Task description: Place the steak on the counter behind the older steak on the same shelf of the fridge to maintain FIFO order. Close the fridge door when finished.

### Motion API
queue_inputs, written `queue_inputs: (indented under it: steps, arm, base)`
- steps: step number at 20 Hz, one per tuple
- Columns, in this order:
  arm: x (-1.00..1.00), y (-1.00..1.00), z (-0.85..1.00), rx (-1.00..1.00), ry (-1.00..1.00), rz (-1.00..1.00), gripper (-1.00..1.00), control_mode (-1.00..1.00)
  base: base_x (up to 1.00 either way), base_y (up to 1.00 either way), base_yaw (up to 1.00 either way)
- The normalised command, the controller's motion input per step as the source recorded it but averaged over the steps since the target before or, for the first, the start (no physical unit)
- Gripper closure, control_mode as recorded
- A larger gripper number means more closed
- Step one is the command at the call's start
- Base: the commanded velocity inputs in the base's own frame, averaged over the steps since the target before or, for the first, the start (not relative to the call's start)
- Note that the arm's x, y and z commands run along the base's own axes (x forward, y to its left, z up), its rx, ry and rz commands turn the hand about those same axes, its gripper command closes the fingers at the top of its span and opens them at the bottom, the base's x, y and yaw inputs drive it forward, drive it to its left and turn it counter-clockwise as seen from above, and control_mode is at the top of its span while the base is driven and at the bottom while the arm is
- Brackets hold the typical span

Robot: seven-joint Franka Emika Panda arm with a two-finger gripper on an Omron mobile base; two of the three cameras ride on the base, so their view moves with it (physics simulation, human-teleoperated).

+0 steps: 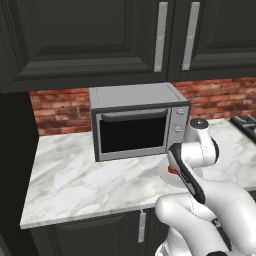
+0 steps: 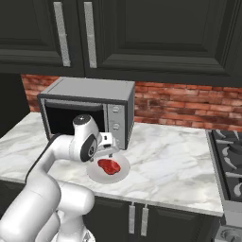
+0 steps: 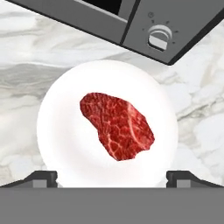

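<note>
My fingers (image 3: 112, 177) hang wide open over the steak (image 3: 117, 125), not touching it. The steak lies in the middle of a white plate (image 3: 61, 131) on the marble counter (image 2: 170, 160). The microwave (image 2: 90, 111) stands just beside the plate at 12 o'clock.

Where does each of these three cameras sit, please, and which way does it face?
Left base view: behind the arm's left, facing the microwave on the counter; white arm at lower right.
Right base view: behind the arm's right, facing the same counter; arm at lower left, over the steak and plate.
Hand view: on the hand, looking down at the steak; open pincer at the bottom.
Shared: microwave, plate, steak.
</note>
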Motion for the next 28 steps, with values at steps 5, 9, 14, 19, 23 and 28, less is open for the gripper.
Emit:
queue_inputs:
  steps: [5, 9, 14, 19, 23, 28]
  arm:
    - [0.09, 0.0, 0.0, 0.0, 0.01, 0.0, -1.0, -1.0]
    - [0.44, 0.0, -0.02, 0.0, 0.11, 0.01, -1.0, -1.0]
    - [0.38, 0.0, -0.17, 0.0, 0.14, 0.05, -1.0, -1.0]
    - [0.0, 0.0, -0.28, 0.0, 0.03, 0.12, -1.0, -1.0]
    - [-0.06, 0.09, -0.05, -0.05, 0.09, 0.14, -1.0, -1.0]
    - [-0.17, 0.03, -0.06, -0.03, 0.02, 0.19, -1.0, -1.0]
  base:
    - [0.0, 0.0, 0.0]
    - [0.0, 0.0, 0.0]
    - [0.0, 0.0, 0.0]
    - [0.0, 0.0, 0.0]
    - [0.0, 0.0, 0.0]
    - [0.0, 0.0, 0.0]
